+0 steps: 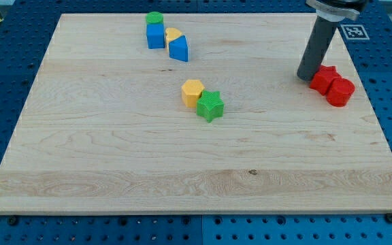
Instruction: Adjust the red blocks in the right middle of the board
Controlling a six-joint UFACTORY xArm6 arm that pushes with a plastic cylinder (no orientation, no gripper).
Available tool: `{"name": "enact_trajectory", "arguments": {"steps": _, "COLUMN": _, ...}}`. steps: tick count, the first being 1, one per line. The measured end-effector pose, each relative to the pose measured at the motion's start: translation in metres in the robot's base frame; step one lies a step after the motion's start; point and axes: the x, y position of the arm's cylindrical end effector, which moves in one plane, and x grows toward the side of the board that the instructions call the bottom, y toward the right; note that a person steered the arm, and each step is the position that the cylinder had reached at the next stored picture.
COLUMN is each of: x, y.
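Two red blocks sit touching at the board's right middle: a red star (pixel 324 78) and, just to its lower right, a red cylinder (pixel 340 91). My tip (pixel 307 75) rests on the board right against the star's left side. The dark rod rises from there to the view's top right.
A yellow hexagon (pixel 192 91) and a green star (pixel 209 105) touch near the board's centre. At the top stand a green cylinder (pixel 155 19), a blue cube (pixel 156 36), a yellow block (pixel 173 35) and a blue block (pixel 179 48). The wooden board (pixel 114 150) lies on a blue perforated table.
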Motion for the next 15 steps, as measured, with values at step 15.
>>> {"name": "enact_trajectory", "arguments": {"steps": 15, "x": 0.091, "y": 0.076}}
